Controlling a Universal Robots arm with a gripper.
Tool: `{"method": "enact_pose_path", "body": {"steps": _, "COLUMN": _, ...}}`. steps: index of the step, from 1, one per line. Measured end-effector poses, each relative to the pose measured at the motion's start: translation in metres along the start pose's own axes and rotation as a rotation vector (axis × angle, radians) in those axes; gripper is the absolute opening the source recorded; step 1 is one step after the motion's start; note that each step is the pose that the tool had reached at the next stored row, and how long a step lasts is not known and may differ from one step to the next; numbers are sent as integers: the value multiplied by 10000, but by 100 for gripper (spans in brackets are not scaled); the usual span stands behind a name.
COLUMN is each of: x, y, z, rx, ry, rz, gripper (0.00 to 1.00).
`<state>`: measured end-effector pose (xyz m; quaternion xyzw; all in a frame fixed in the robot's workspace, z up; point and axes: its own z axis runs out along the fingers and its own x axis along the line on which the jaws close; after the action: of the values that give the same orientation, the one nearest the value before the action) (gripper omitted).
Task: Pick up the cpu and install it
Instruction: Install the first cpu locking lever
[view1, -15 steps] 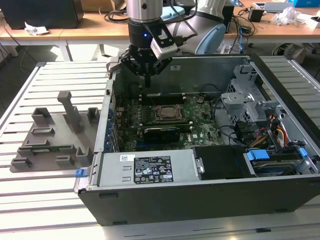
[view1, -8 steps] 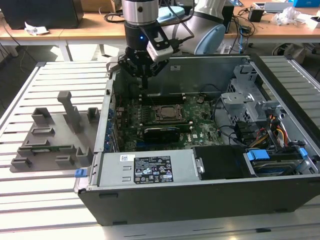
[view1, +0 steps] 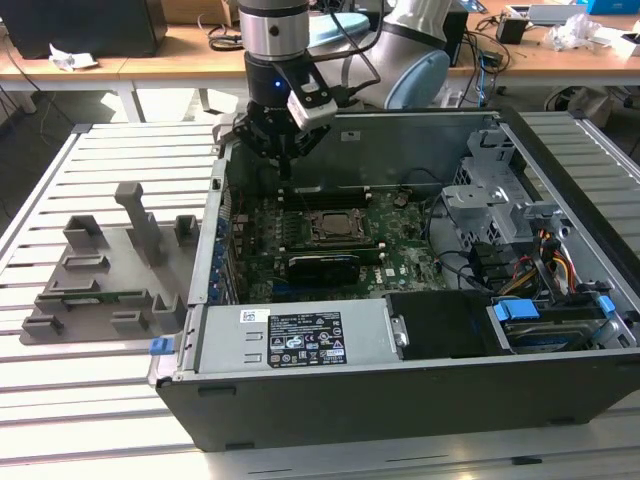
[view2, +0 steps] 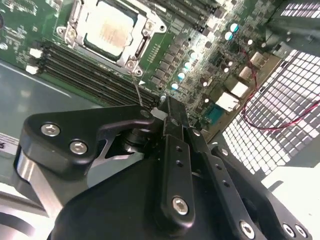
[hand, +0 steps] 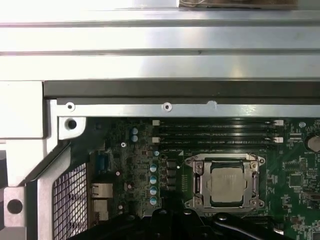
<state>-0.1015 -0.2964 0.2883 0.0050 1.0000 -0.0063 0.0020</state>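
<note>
Over the open computer case (view1: 420, 300), near its rear wall, the claw (view1: 283, 150) hangs above the motherboard (view1: 400, 255), clear of the board and holding nothing that I can see; its fingers (view2: 175, 150) appear drawn close together in the second wrist view. One cpu (hand: 226, 182) lies flat inside the metal-framed socket (hand: 196, 182), its silvery top showing in both wrist views (view2: 107, 34). Beside the socket run four memory slots (hand: 215, 131), between it and the case wall. On the exterior view's left, one grey fixture (view1: 110, 270) with upright posts stands on the slatted desk (view1: 120, 160), right beside the case. Open desk lies on its other sides.
</note>
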Motion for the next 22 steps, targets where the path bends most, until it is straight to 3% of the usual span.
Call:
{"method": "enact_pose_path", "body": {"steps": 3, "x": 20, "y": 53, "z": 49, "rx": -2, "ry": -2, "rz": -140, "gripper": 11}}
{"method": "enact_pose_path", "body": {"steps": 6, "x": 21, "y": 166, "z": 106, "rx": -2, "ry": -3, "rz": -198, "gripper": 11}}
{"method": "enact_pose_path", "body": {"steps": 12, "x": 18, "y": 211, "z": 216, "rx": 8, "ry": -3, "rz": -333, "gripper": 11}}
{"method": "enact_pose_path", "body": {"steps": 13, "x": -23, "y": 230, "z": 253, "rx": 24, "ry": -4, "rz": -394, "gripper": 11}}
{"method": "enact_pose_path", "body": {"steps": 22, "x": -64, "y": 231, "z": 254, "rx": 24, "ry": -5, "rz": -394, "gripper": 11}}
